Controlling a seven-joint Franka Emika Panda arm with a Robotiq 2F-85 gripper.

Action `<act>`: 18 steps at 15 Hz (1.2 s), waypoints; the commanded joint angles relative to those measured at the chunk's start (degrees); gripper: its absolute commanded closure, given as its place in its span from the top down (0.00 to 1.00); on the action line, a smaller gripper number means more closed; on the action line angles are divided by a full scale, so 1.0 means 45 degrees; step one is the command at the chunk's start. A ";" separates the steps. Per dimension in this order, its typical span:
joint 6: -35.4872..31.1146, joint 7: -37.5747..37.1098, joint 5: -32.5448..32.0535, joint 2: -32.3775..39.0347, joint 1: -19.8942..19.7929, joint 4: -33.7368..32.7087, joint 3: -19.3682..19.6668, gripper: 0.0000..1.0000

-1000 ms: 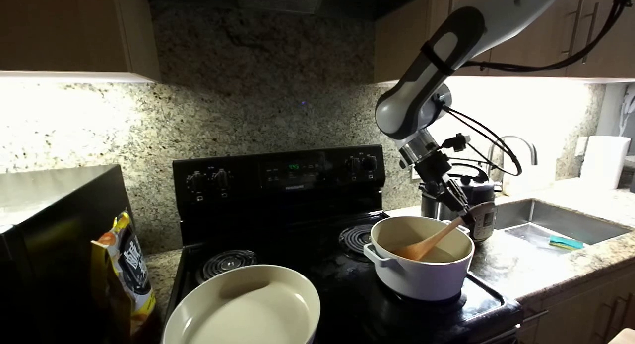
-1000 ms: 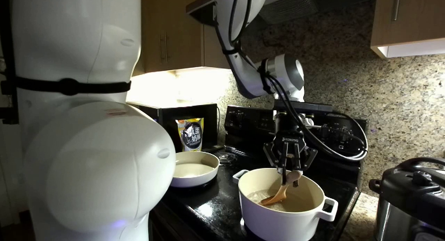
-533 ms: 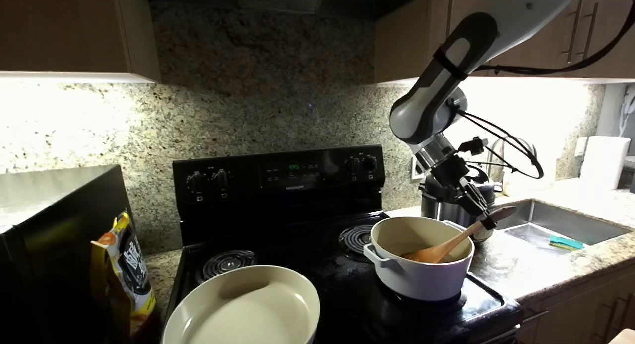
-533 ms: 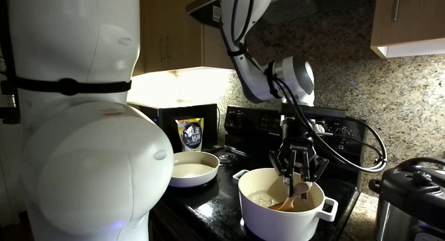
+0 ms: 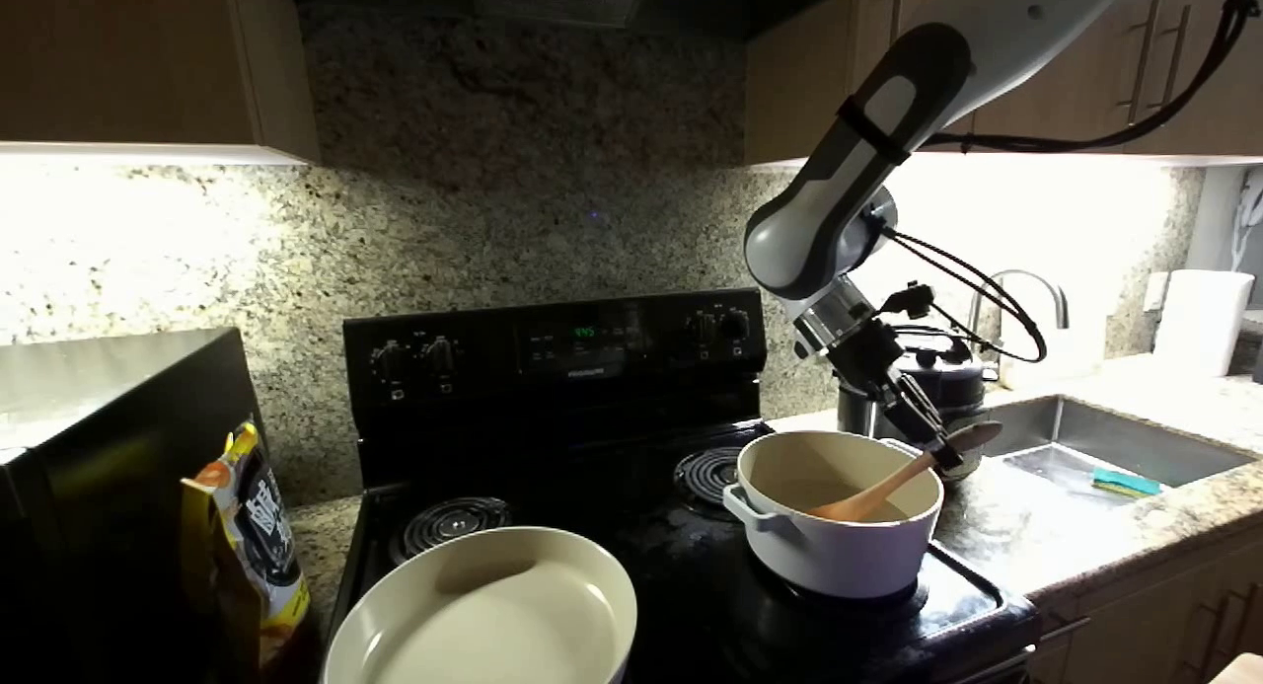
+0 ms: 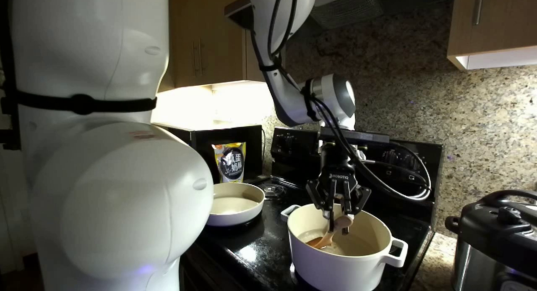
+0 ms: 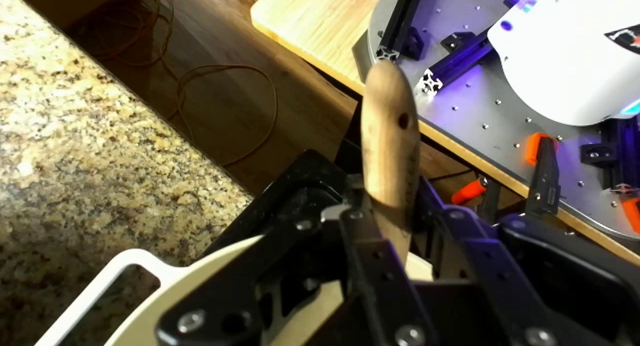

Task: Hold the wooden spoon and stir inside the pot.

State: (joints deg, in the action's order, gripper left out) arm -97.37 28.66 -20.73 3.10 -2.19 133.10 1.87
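One robot arm (image 5: 834, 195) is bent down over one black stove (image 5: 681, 585). Alongside the stove a speckled worktop (image 5: 1046, 526) is seen, into which one steel sink (image 5: 1169, 457) is set; on that worktop one steel-and-black cooker (image 6: 482, 230) is stood. Two vessels are carried by the stove: one wide, shallow cream bowl (image 6: 235, 217) and one round white pot (image 6: 335, 270), fitted with two side handles (image 6: 395, 253). One printed bag (image 6: 230, 161) is stood upright near the bowl, and one white paper roll (image 5: 1199, 324) is placed beyond the sink. Two coil burners (image 5: 457, 528) are shown in an exterior view, the farther partly hidden.

One tool (image 6: 338, 229) is poised above the pot; its two jaws are pressed close together, and the handle of one wooden spoon (image 5: 893, 482) is clasped between them. The spoon is tilted, its head contained within the pot, its handle passed over the rim; whether the rim is touched cannot be told. One teal-and-yellow sponge (image 5: 1125, 482) is found in the sink. Four knobs (image 5: 442, 356) are counted on the stove's back panel.
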 commanded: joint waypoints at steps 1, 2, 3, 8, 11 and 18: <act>-0.0070 -0.0019 0.0196 -0.0195 0.0129 -0.0176 -0.0182 0.08; -0.0170 -0.0061 0.0181 -0.0262 0.0104 -0.0166 -0.0172 0.08; -0.0216 -0.0020 0.0189 -0.0369 0.0053 -0.0120 -0.0122 0.08; -0.0410 0.0116 0.0166 -0.0640 -0.0222 0.0385 0.0182 0.08; -0.0340 0.0331 0.0077 -0.0798 -0.0268 0.0765 0.0300 0.08; 0.0336 0.0432 0.0120 -0.0512 0.0263 0.0157 -0.0240 0.08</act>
State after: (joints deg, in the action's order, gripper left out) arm -97.46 29.15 -20.66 1.56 -2.08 134.64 2.07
